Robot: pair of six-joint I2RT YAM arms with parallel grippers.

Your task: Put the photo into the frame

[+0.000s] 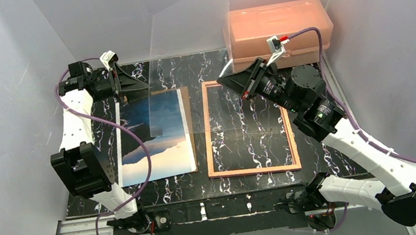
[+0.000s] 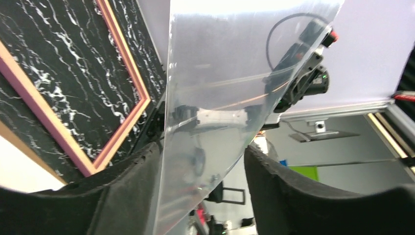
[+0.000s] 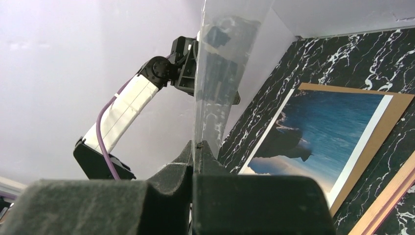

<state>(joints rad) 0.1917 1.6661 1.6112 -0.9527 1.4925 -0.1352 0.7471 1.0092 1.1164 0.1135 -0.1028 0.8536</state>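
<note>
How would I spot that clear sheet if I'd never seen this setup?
Find the black marble table. Over its far middle, the right gripper holds a clear sheet upright. Unlike the photo and pink frame lying flat, it is see-through.

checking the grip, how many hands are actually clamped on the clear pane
1. The right hand is clamped on the clear pane at its right edge, above the frame. The left hand only straddles the pane's left edge, fingers apart.
</note>
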